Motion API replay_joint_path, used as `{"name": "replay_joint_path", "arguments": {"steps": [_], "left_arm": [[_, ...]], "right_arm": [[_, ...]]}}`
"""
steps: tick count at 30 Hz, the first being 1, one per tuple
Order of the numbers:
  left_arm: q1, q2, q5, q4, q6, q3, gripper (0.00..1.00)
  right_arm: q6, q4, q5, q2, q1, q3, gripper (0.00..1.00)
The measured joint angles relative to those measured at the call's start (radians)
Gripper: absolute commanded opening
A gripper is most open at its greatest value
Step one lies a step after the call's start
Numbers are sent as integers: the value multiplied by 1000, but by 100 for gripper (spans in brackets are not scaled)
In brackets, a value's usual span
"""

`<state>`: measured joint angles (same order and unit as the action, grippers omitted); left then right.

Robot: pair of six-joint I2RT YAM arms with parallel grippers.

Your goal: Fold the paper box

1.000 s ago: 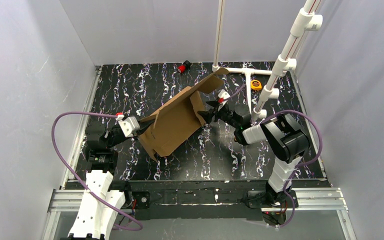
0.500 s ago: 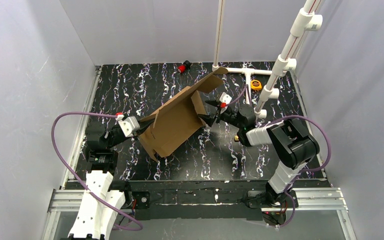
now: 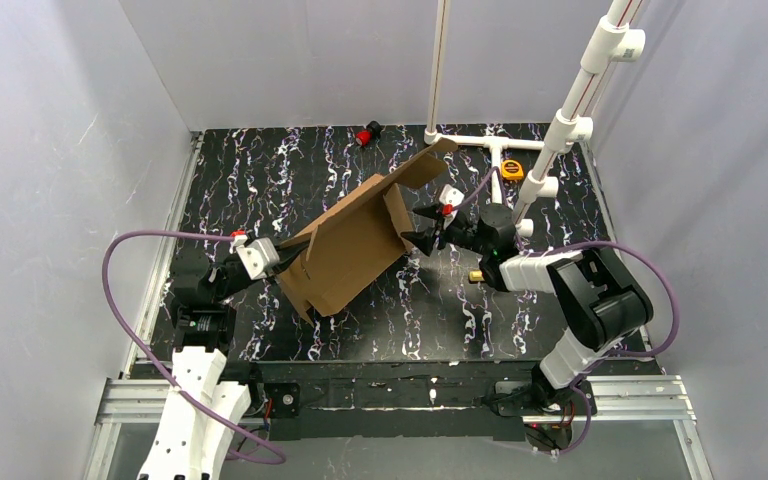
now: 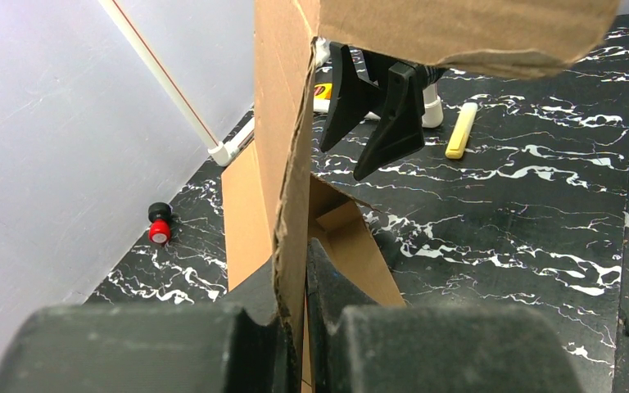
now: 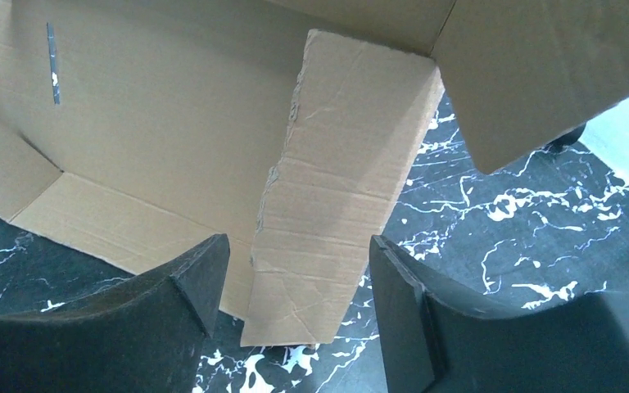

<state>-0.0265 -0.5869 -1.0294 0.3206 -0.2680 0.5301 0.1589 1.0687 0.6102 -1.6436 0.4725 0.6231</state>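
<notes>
The paper box (image 3: 352, 247) is a brown cardboard sheet held tilted on edge over the black marbled table, with its top flap (image 3: 422, 166) raised toward the back. My left gripper (image 3: 278, 262) is shut on the box's left wall; in the left wrist view the cardboard edge (image 4: 293, 164) stands pinched between the jaws of the left gripper (image 4: 301, 282). My right gripper (image 3: 423, 226) is open at the box's right side. In the right wrist view a side flap (image 5: 340, 188) hangs in the gap of the right gripper (image 5: 299, 246), touching neither finger.
A white pipe frame (image 3: 500, 145) stands at the back right with a yellow tape measure (image 3: 512, 169) beside it. A red and black knob (image 3: 367, 133) lies at the back edge. A yellow marker (image 4: 461, 131) lies on the table beyond the box.
The right arm's elbow has swung right and toward the near edge while its gripper stayed at the side flap. The box and the left gripper have hardly moved.
</notes>
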Motion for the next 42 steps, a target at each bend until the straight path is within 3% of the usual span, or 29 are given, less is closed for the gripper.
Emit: {"name": "replay_joint_path", "arguments": {"steps": [9, 15, 17, 22, 32, 42], "left_arm": [[-3, 7, 18, 0, 8, -1, 0], [-7, 15, 27, 0, 9, -11, 0], [-6, 17, 28, 0, 10, -11, 0], [-9, 21, 34, 0, 10, -15, 0], [-14, 31, 43, 0, 9, -21, 0], [-16, 39, 47, 0, 7, -29, 0]], "right_arm": [[2, -80, 13, 38, 0, -9, 67], [48, -210, -21, 57, 1, -24, 59], [79, -250, -34, 58, 1, -27, 48], [40, -289, -105, 58, 0, -49, 38], [-203, -280, -212, -37, -3, -49, 32], [-343, -242, -282, -101, -3, -47, 41]]}}
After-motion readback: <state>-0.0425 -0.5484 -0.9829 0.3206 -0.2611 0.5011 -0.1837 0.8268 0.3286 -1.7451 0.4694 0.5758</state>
